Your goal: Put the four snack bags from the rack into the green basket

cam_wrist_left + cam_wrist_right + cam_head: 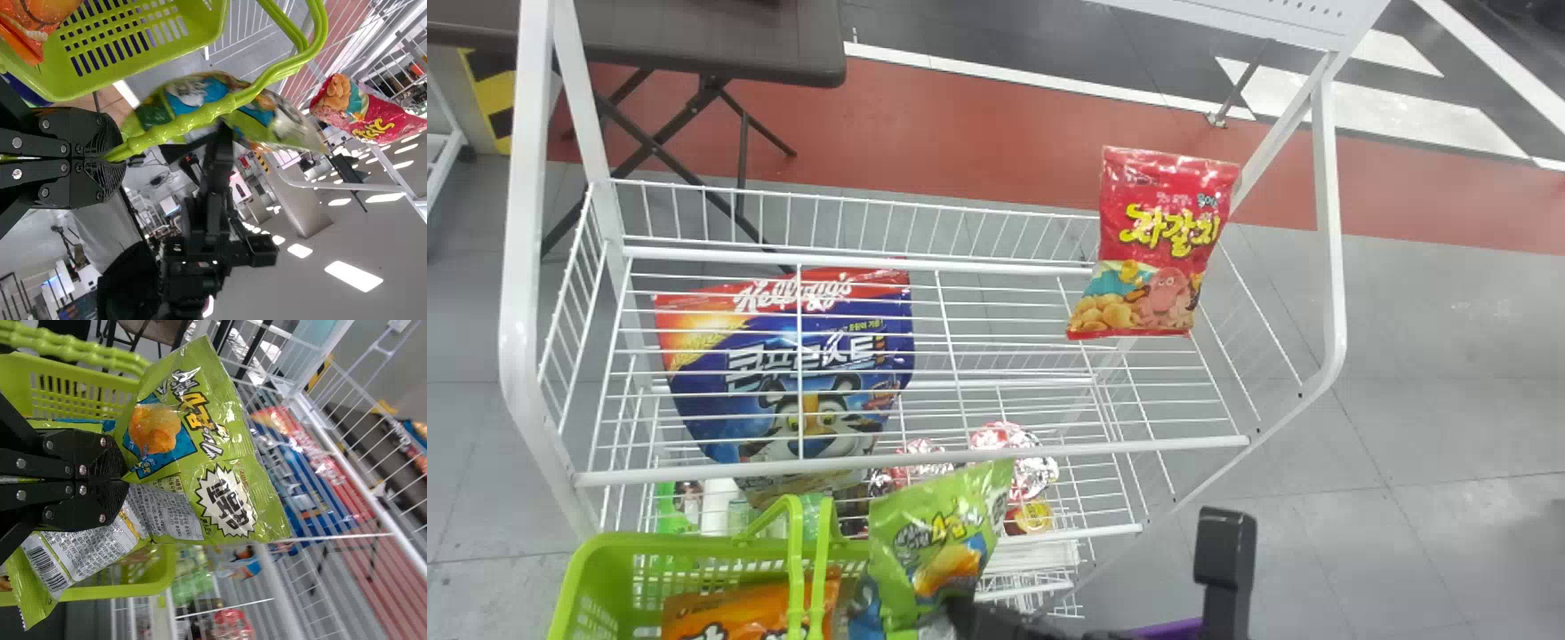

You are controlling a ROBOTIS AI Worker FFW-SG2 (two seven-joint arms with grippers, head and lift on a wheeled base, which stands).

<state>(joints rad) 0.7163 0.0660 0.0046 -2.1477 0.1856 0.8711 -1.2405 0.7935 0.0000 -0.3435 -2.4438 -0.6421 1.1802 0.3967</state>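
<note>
My right gripper (962,612) is shut on a green snack bag (935,542), held over the right side of the green basket (596,569). In the right wrist view the gripper (124,480) pinches the bag's crumpled middle (200,453). An orange snack bag (738,613) lies in the basket. A red snack bag (1152,249) stands at the right part of the rack's upper shelf. My left gripper (115,157) is shut on the basket's green handle (180,123).
The white wire rack (996,267) stands beyond the basket. A large blue and red cereal bag (809,382) shows through its upper wires. Lower down are round foil-like packs (1018,444). A brown folding table (720,44) stands behind on the left.
</note>
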